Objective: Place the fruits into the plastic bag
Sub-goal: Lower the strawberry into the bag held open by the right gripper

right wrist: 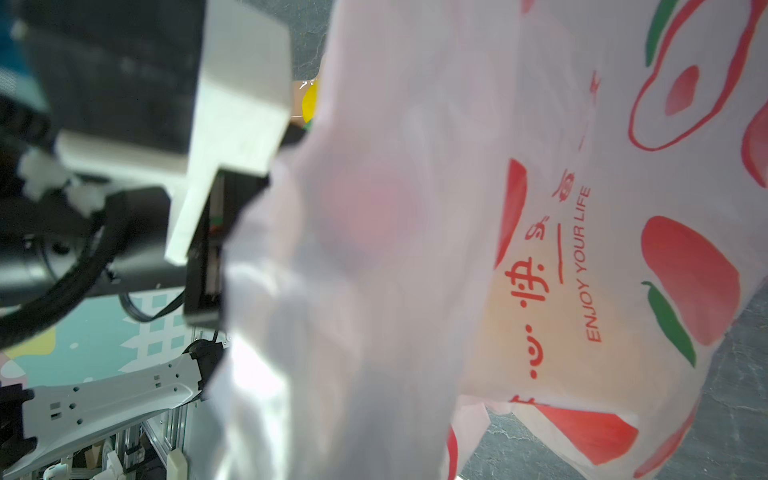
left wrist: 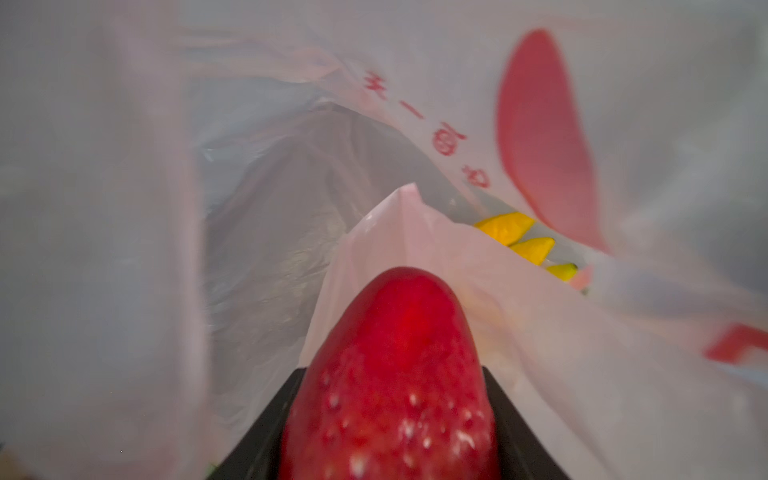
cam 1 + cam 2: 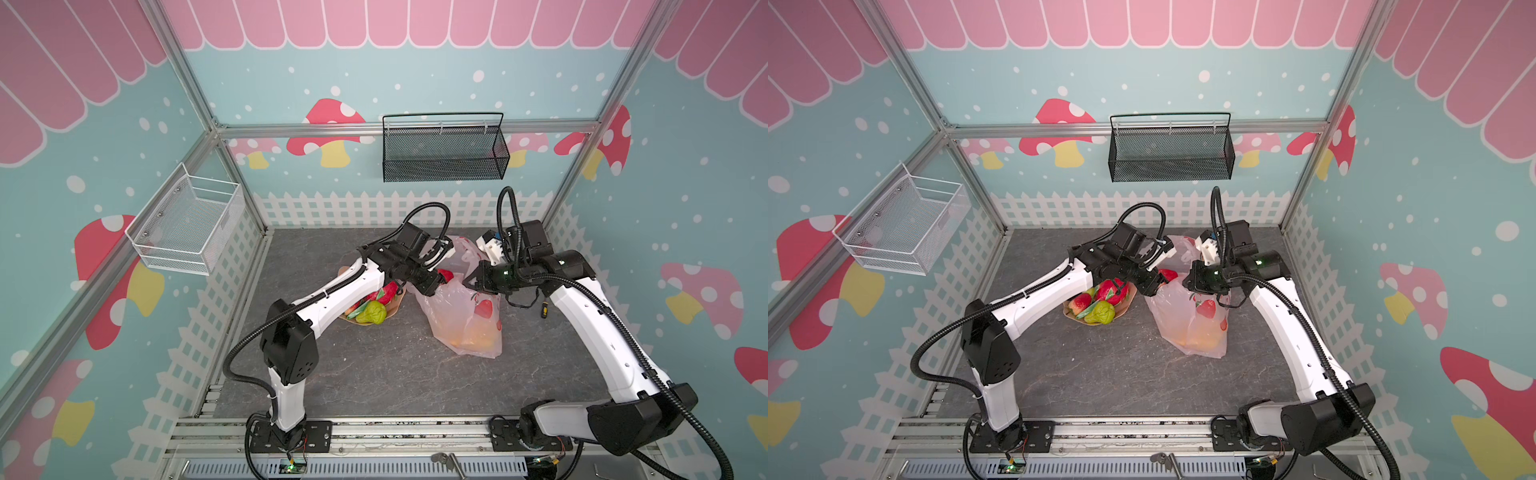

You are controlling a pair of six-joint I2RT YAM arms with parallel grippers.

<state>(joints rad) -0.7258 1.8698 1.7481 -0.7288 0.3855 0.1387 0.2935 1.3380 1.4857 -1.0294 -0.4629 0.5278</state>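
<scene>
Fruit (image 3: pixel 445 275) at the mouth of the bag (image 3: pixel 461 324).
Your left jaws pinched the fruit, red and speckled, from both sides at the bag's open top; the left wrist view showed plastic around it and a banana bunch (image 2: pixel 519 241) deeper inside. Your right jaws were pressed together on the bag's upper edge and held it raised, while the bag's bottom lay on the surface (image 3: pixel 374 374) with something orange showing through. Just beside the bag, a tan dish (image 3: pixel 1130 300) carried a pear (image 3: pixel 1100 312), a dragon fruit (image 3: pixel 1113 291) and a peach (image 3: pixel 1080 302).
</scene>
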